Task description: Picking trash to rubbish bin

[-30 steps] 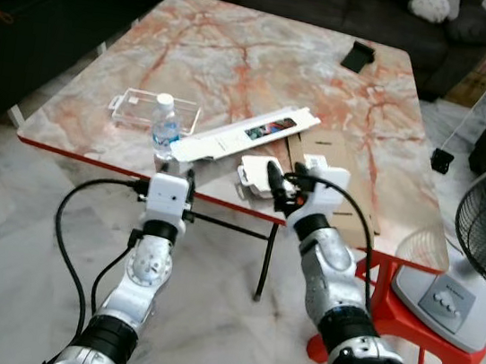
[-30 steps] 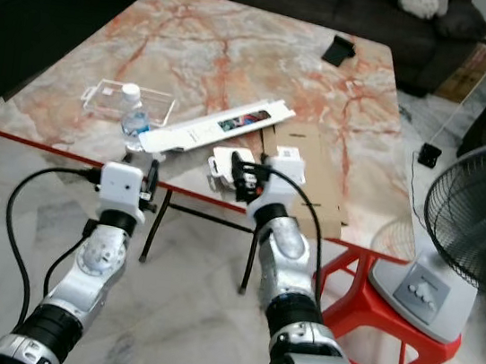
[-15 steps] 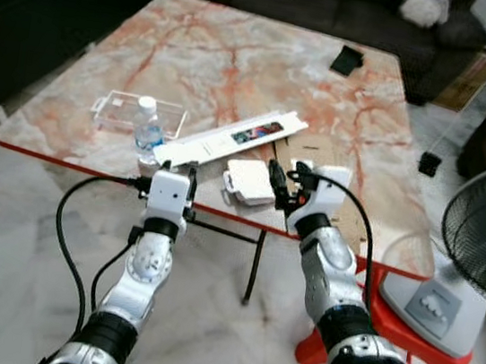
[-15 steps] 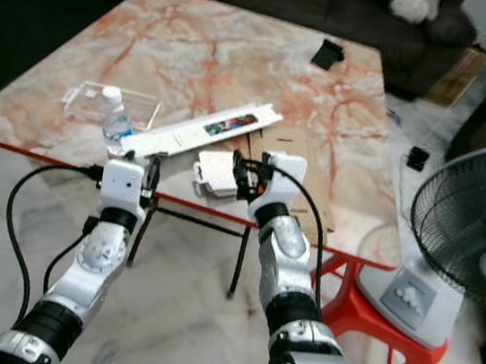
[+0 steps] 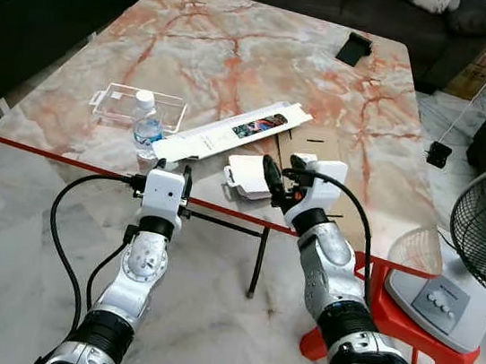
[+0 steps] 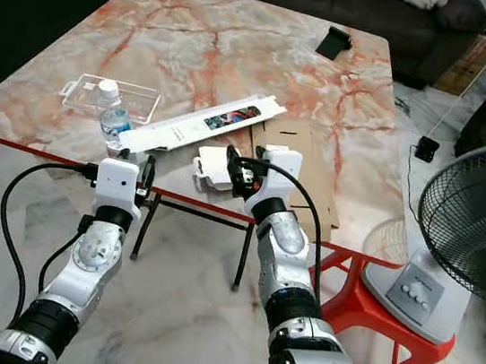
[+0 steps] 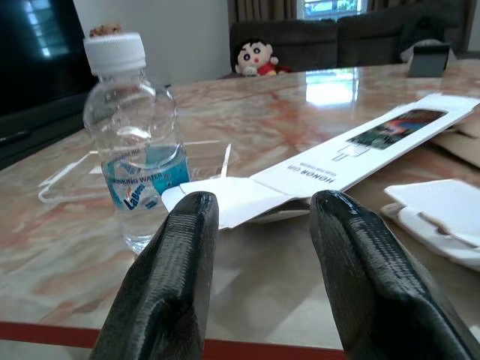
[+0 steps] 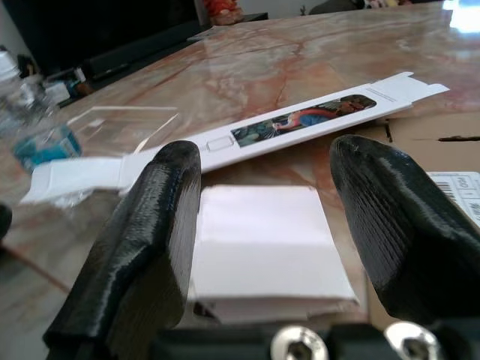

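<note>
Both hands are spread and empty at the tabletop point(image 5: 243, 55) edge: left hand point(image 5: 163, 171) near the water bottle point(image 5: 146, 128), right hand point(image 5: 279, 180) over the white carton point(image 5: 246, 172).

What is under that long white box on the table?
The long white box lies partly over a flat brown cardboard sheet at one end, with the marble table under the rest. Whether anything small hides beneath it cannot be seen, since the box covers that spot.
</note>
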### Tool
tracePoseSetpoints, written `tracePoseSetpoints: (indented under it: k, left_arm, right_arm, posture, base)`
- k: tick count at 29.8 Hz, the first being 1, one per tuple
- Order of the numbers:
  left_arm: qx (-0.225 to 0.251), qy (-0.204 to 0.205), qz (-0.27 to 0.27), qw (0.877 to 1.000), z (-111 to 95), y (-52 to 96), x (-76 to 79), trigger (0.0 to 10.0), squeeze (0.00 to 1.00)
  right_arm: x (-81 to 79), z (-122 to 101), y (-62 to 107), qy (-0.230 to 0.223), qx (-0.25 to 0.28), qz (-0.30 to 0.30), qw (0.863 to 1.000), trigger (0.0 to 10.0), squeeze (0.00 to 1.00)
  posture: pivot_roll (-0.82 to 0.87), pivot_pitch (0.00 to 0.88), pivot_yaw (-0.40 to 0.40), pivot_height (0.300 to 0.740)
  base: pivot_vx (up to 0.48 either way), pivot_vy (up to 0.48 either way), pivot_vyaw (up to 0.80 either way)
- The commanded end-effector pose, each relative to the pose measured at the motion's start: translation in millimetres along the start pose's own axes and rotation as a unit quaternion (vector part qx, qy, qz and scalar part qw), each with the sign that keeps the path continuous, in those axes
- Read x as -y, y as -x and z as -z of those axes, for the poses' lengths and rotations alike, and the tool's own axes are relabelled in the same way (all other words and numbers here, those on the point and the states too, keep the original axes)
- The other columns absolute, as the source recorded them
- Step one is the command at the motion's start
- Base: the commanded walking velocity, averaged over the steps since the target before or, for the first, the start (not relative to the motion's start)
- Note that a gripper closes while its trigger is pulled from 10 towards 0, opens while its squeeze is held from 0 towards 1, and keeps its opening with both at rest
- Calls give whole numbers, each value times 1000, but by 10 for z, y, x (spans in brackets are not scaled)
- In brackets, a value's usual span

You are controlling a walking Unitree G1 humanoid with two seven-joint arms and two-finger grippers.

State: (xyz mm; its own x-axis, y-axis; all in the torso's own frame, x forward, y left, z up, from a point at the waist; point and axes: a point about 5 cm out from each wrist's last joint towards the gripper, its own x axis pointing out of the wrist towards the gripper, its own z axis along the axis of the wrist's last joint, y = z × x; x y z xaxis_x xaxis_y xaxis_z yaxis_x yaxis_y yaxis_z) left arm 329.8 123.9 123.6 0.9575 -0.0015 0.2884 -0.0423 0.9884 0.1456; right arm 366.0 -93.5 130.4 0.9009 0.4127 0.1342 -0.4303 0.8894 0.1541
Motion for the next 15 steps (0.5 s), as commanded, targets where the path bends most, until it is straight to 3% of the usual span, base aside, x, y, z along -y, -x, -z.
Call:
tracePoseSetpoints:
  k: [1, 12, 15]
  left_arm:
    - [-8, -3, 8, 1000, 29, 7, 32, 10000, 0]
    - [-71, -10, 28, 997, 289, 163, 13, 10000, 0]
    - [-96, -24, 15, 995, 414, 249, -123, 10000, 0]
  right_arm:
    - [26, -4, 22, 20, -4, -9, 1000, 10000, 0]
    - [-10, 38, 46, 49, -14, -27, 998, 10000, 0]
    - [-18, 40, 41, 50, -14, -27, 998, 10000, 0]
  posture:
    - [90, 138, -97, 740]
    - [86, 147, -92, 740]
    - [89, 153, -92, 740]
  base:
    - [0, 0, 0]
    - [0, 0, 0]
    - [0, 0, 0]
